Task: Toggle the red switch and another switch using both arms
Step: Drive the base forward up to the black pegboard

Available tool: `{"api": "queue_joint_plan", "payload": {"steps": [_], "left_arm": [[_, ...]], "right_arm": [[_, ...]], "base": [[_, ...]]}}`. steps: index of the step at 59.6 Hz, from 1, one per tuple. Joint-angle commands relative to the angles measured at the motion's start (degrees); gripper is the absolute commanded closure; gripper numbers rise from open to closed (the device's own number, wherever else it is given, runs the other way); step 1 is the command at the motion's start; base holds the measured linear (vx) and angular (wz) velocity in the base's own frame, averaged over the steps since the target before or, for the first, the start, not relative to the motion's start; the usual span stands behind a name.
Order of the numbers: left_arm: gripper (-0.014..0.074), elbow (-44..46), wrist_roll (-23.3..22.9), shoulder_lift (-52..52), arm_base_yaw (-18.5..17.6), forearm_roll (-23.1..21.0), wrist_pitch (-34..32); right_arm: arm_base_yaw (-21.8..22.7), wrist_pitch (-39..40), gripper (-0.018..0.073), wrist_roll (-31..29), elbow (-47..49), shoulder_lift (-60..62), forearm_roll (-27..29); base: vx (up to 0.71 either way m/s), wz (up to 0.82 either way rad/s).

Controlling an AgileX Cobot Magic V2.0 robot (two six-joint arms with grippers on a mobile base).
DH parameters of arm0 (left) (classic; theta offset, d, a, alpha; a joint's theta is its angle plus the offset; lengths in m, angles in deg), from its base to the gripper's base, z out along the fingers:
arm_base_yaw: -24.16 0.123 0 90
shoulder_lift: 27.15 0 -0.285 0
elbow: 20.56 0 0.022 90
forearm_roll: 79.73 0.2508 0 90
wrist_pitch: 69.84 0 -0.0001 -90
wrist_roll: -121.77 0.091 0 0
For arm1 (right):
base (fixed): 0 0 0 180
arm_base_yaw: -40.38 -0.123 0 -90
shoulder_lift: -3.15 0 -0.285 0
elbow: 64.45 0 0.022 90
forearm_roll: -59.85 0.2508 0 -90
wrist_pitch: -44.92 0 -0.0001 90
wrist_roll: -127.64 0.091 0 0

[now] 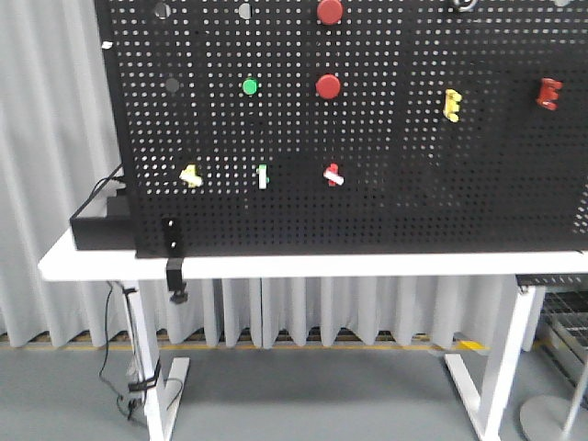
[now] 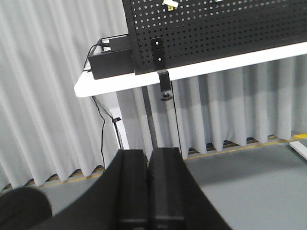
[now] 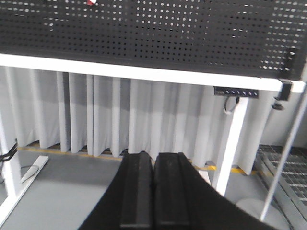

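On the black pegboard, the red switch is a small red lever with a white tip in the lower row. Left of it, past a white upright toggle, sits another switch, pale yellow-cream. Neither arm shows in the front view. In the left wrist view my left gripper is shut and empty, low and well back from the table, with the yellow switch at the top edge. My right gripper is also shut and empty, below the table, with the red switch just visible at the top.
Two round red buttons and a green button sit higher on the board, with yellow and red handles to the right. The board stands on a white table, with a black box at its left end and a clamp under the edge.
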Motion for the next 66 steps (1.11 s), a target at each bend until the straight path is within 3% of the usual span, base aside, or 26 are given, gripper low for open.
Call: {"api": "queue_joint_plan", "payload": {"steps": [1, 66], "left_arm": [[0.0594, -1.1, -0.7, 0.4, 0.1, -0.4, -4.3], [0.0594, -1.1, -0.7, 0.4, 0.1, -0.4, -4.3]], "right_arm": [[0.0, 5.0, 0.0566, -0.5, -0.3, 0.5, -0.1], [0.0, 5.1, 0.0566, -0.5, -0.3, 0.5, -0.1]], "base": [[0.43, 0.00], [0.32, 0.01]]}}
